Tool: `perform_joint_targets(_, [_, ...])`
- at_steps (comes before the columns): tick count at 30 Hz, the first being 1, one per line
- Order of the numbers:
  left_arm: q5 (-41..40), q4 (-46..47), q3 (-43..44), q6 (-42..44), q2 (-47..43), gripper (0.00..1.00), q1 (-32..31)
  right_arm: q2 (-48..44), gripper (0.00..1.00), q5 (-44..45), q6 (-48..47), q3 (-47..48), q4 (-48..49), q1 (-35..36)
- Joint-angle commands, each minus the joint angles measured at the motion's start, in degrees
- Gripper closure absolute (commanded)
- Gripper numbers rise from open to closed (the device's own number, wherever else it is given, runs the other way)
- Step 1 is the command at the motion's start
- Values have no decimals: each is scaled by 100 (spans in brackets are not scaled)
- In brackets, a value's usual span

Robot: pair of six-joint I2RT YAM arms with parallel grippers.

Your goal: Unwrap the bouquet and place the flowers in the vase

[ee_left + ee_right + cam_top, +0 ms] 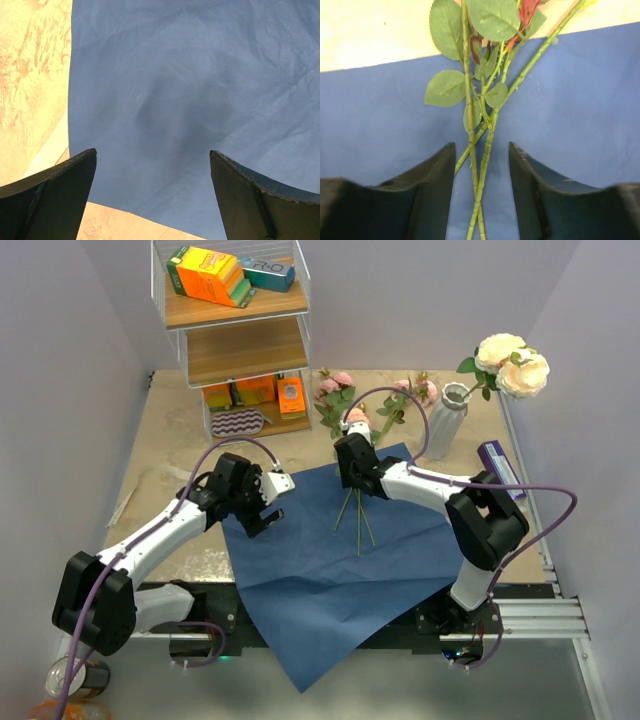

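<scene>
Top view: the blue paper [330,580] lies spread flat across the middle and lower centre. On its upper part lie the flowers [355,515], thin green stems crossing, with leaves and pink blooms reaching past the paper's edge onto the table [170,460]. The white ribbed vase [445,420] stands upright, right of centre, with cream roses [510,365] in it. A purple box [497,468] lies just right of it. On the shelf [240,340], upper left, an orange box [210,275] and a teal box [265,272] carry print too small to read. The left gripper [262,508] is over the paper's left edge. The right gripper [352,472] is at the stems.

Left wrist: the left gripper [152,155] is spread wide and grasps nothing. Creased paper [200,75] lies below it.

Right wrist: the right gripper [482,147] is released. Its fingers [432,190] stand apart on either side of the thorny stems of the flowers [468,100], with paper [380,120] showing in the gap.
</scene>
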Motion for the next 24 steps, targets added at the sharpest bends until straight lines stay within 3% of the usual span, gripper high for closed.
perform_joint_targets(1, [10,152,-91,94,-46,0,38,-172,55,225,115,-33,140,-35])
perform_joint_targets(7, [-69,152,-144,165,-99,0,38,4,69,225,177,-104,202,-97])
perform_joint_targets(14, [-104,125,-179,235,-116,0,38,109,59,102,247,-218,342,-123])
perform_joint_targets(24, [-183,169,-241,262,-117,0,38,224,60,102,300,-394,421,-158])
